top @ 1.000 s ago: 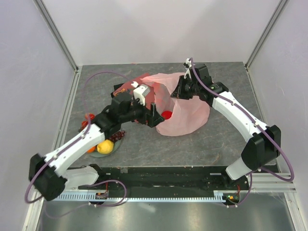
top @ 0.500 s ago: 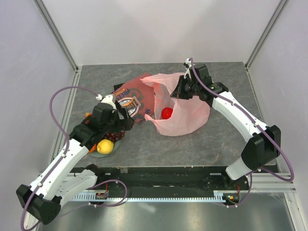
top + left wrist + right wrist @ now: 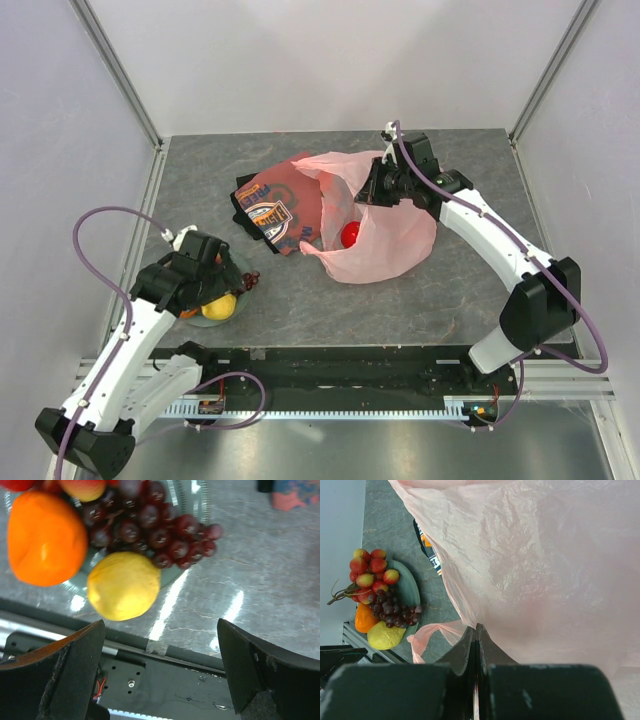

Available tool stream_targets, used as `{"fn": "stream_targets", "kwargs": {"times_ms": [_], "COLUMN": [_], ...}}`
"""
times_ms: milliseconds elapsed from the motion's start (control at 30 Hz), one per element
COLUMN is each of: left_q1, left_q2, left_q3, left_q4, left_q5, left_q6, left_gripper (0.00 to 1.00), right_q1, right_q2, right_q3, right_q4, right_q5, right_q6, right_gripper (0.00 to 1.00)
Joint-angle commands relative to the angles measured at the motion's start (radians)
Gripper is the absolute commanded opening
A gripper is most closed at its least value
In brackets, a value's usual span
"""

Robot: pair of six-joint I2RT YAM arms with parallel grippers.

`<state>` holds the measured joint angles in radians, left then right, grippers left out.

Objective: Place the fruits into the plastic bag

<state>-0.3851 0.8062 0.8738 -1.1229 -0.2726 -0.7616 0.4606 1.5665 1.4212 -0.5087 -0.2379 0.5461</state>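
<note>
**Two arms at a grey tabletop: fruit plate at left, bag held at right**

At the near edge, a black mounting rail [image 3: 350,362] carries both arm bases. Beyond it lies the dark grey, stone-patterned table [image 3: 400,310], glossy enough to reflect light in streaks.

The left gripper [image 3: 160,650] hangs over the table's near-left corner with its jaws spread wide, grasping nothing. Beneath it is the round pale green plate [image 3: 409,590]. On the plate are a yellow lemon-like fruit [image 3: 124,586], an orange [image 3: 45,540], a bunch of dark purple grapes [image 3: 150,530] and small red strawberry-like pieces [image 3: 372,572]. The lemon touches the grapes.

Mid-table, a folded red printed cloth [image 3: 268,210] lies beside the thin, crinkly, translucent pink plastic bag [image 3: 385,240]. The bag's mouth faces left, and a round red apple [image 3: 349,234] sits inside it.

The right gripper [image 3: 476,630] is clenched on the bag's upper film, holding it raised.

Plain pale walls [image 3: 330,60], joined by aluminium frame posts [image 3: 120,80], enclose the table on three sides.
</note>
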Motion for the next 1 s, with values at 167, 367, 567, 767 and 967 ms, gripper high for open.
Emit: {"fn": "stream_targets", "kwargs": {"times_ms": [167, 367, 567, 767, 967], "left_q1": [0.089, 0.156, 0.178, 0.181, 0.183], "left_q2": [0.022, 0.037, 0.019, 0.057, 0.108], "left_q3": [-0.035, -0.097, -0.153, -0.171, -0.183], "left_q4": [-0.061, 0.056, 0.135, 0.175, 0.199], "left_q5": [-0.040, -0.002, 0.003, 0.006, 0.021], "left_q6": [-0.105, -0.110, -0.140, -0.134, -0.133], "left_gripper": [0.99, 0.99, 0.99, 0.99, 0.99], "right_q1": [-0.010, -0.014, -0.023, -0.033, -0.039], "right_q2": [0.013, 0.021, 0.013, 0.017, 0.021], "right_q3": [0.010, 0.016, 0.015, 0.016, 0.016], "right_q4": [0.038, 0.048, 0.056, 0.071, 0.076], "right_q5": [-0.015, -0.018, -0.014, -0.017, -0.020], "right_q6": [0.000, 0.005, 0.006, 0.021, 0.025], "right_gripper": [0.02, 0.02, 0.02, 0.02, 0.02]}}
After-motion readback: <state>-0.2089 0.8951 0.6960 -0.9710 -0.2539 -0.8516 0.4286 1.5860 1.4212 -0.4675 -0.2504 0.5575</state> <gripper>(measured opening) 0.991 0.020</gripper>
